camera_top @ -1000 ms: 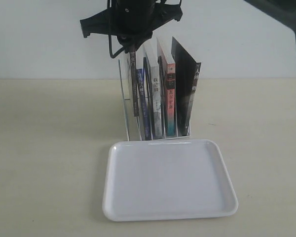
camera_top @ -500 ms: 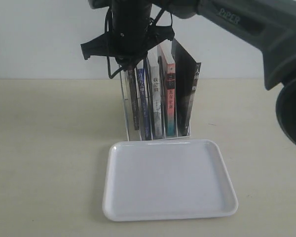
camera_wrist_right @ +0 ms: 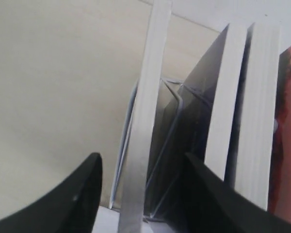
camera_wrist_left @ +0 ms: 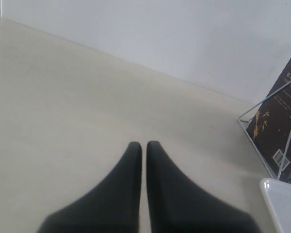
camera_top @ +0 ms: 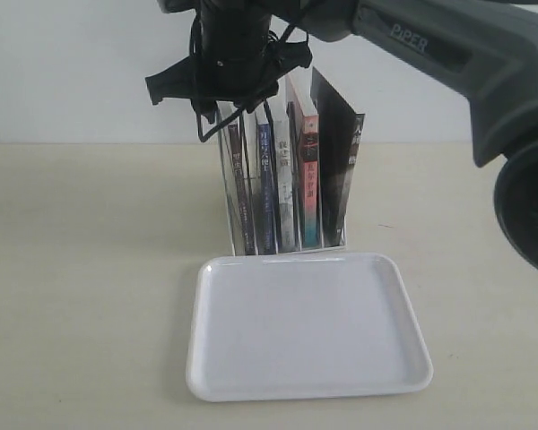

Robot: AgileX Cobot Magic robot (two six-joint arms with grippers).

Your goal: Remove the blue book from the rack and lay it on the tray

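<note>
The rack (camera_top: 226, 179) holds several upright books behind the tray (camera_top: 305, 327). The blue book (camera_top: 266, 179), with its blue spine, stands in the second slot from the left. My right gripper (camera_top: 238, 112) reaches down over the rack's left end. In the right wrist view my right gripper (camera_wrist_right: 141, 158) is open, its fingers (camera_wrist_right: 82, 194) straddling the top edge of the leftmost thin dark-spined book (camera_wrist_right: 145, 111), apart from it. The blue book's page edge (camera_wrist_right: 227, 111) is just beyond the far finger. My left gripper (camera_wrist_left: 144, 144) is shut on nothing, low over the table.
A white-spined book (camera_top: 285, 184), a red-spined book (camera_top: 310, 175) and a leaning black book (camera_top: 341, 166) fill the rack's right slots. The left wrist view shows the rack's wire (camera_wrist_left: 262, 104), a dark cover (camera_wrist_left: 281, 116) and the tray's corner (camera_wrist_left: 281, 204).
My right gripper has come down over the rack. The leftmost dark-spined book, raised a second ago, has sunk back to the bottom of its slot.
</note>
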